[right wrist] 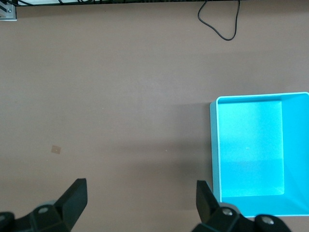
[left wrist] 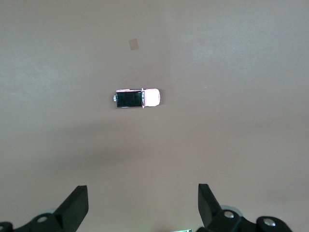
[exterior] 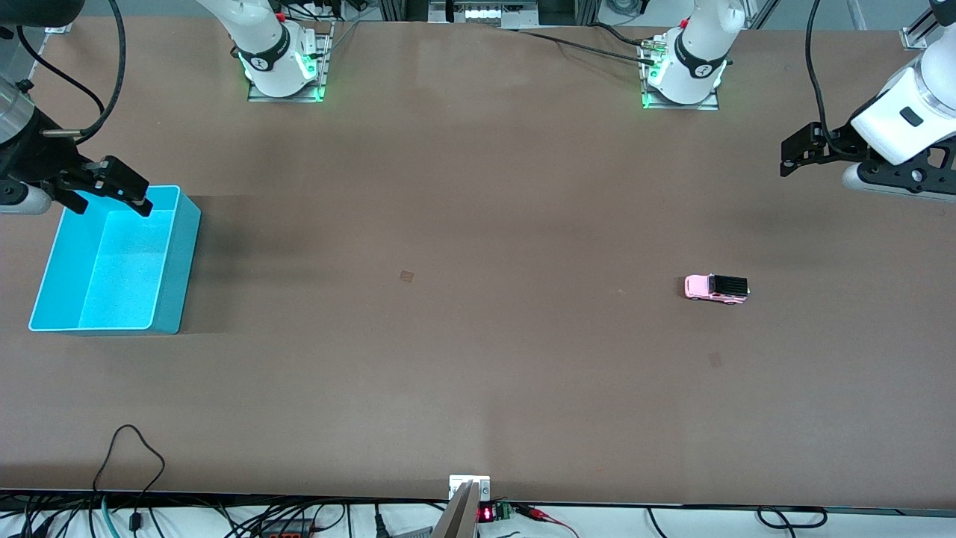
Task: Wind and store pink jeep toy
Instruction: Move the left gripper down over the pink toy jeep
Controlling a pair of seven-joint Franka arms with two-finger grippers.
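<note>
The pink jeep toy (exterior: 715,288) stands on its wheels on the brown table toward the left arm's end; it is pale pink with a black roof. In the left wrist view the jeep (left wrist: 137,98) lies well clear of the fingers. My left gripper (exterior: 792,157) (left wrist: 141,194) is open and empty, up in the air over the table near its end. The turquoise bin (exterior: 178,261) (right wrist: 215,145) sits empty at the right arm's end. My right gripper (exterior: 110,208) (right wrist: 140,189) is open and empty, over the bin's edge nearest the robots.
Two small tan marks lie on the table, one near the middle (exterior: 406,276) and one nearer the front camera than the jeep (exterior: 715,360). A black cable loop (exterior: 128,448) and a white bracket (exterior: 469,486) sit at the table's front edge.
</note>
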